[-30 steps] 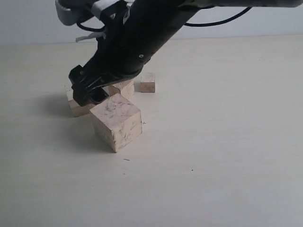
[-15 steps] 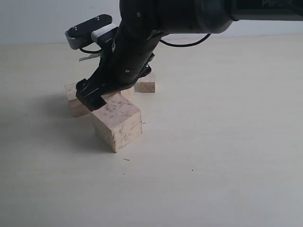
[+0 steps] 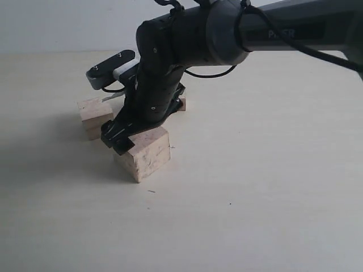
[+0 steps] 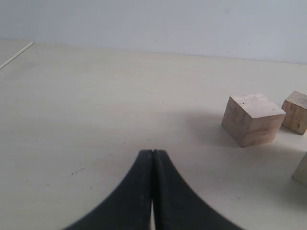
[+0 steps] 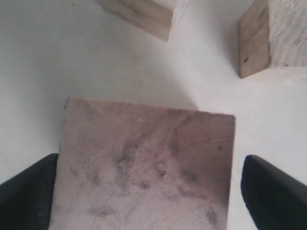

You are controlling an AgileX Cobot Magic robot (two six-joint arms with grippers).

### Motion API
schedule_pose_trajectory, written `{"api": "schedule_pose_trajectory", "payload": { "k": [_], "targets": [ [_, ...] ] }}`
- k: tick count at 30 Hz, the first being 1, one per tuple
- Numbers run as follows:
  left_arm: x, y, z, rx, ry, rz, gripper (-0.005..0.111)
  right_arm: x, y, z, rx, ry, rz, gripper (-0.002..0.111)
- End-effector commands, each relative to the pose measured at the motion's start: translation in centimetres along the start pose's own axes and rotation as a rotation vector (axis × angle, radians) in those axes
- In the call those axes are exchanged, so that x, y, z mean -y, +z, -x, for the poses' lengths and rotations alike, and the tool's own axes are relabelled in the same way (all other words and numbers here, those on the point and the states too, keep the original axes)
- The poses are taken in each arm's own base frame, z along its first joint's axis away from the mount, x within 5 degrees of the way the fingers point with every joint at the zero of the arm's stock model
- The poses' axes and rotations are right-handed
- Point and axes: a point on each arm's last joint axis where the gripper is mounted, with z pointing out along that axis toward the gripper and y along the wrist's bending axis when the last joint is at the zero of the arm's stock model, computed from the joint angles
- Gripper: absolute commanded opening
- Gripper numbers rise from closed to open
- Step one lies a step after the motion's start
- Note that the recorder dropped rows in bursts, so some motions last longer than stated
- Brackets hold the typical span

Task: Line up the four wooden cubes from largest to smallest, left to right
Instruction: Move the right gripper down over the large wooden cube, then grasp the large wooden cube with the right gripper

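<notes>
Our right gripper (image 3: 120, 139) hangs low in the left middle of the outside view, right over the biggest cube (image 3: 146, 154). Its two black fingers (image 5: 29, 191) are spread wide, one on each side of that cube. They are just beside the wood, and we cannot tell if they touch it. The top of the cube has gray smudges on it.

The big dark arm (image 3: 227, 34) comes in from the upper right of the outside view and bends down to the gripper. A second cube (image 3: 94, 113) sits on the table (image 3: 255, 181) a bit up and to the left of the biggest one. A tiny cube (image 3: 181, 103) peeks out from behind the arm, farther back. The arm hides whatever is between them.

Our left gripper (image 4: 152, 152) is pressed together and holds nothing. The second cube and a smaller cube (image 4: 297, 112) sit close to each other, well apart from it.
</notes>
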Motion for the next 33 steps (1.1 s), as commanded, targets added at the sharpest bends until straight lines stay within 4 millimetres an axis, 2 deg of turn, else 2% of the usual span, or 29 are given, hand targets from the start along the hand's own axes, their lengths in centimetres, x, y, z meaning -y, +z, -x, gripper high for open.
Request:
{"api": "schedule_pose_trajectory", "payload": {
  "k": [1, 3, 5, 10, 11, 15, 20, 23, 28, 33],
  "targets": [
    [0.0, 0.0, 0.0, 0.009, -0.004, 0.001, 0.0, 0.0, 0.6, 0.0, -0.01, -0.007, -0.008, 0.091],
    [0.0, 0.0, 0.0, 0.009, -0.004, 0.001, 0.0, 0.0, 0.7, 0.0, -0.013, -0.007, -0.008, 0.082],
    [0.0, 0.0, 0.0, 0.009, -0.004, 0.001, 0.0, 0.0, 0.6, 0.0, -0.011, -0.005, -0.006, 0.065],
    [0.0, 0.0, 0.0, 0.009, -0.004, 0.001, 0.0, -0.1, 0.0, 0.2, 0.002, 0.0, -0.001, 0.007],
    [0.0, 0.0, 0.0, 0.009, -0.004, 0.001, 0.0, -0.1, -0.2, 0.3, 0.008, -0.002, -0.001, 0.0],
    [0.0, 0.0, 0.0, 0.009, -0.004, 0.001, 0.0, -0.7, -1.5, 1.4, 0.042, -0.015, 0.059, 0.0],
    [0.0, 0.0, 0.0, 0.009, -0.004, 0.001, 0.0, -1.9, -3.7, 3.7, 0.149, -0.029, 0.181, 0.0],
    [0.0, 0.0, 0.0, 0.009, -0.004, 0.001, 0.0, -1.9, -4.4, 4.4, 0.18, -0.077, 0.179, 0.0],
    [0.0, 0.0, 0.0, 0.009, -0.004, 0.001, 0.0, -4.0, -3.9, 3.9, 0.16, -0.444, 0.179, 0.0],
    [0.0, 0.0, 0.0, 0.009, -0.004, 0.001, 0.0, -2.6, -1.1, 2.9, 0.043, -0.749, 0.083, 0.0]
  ]
}}
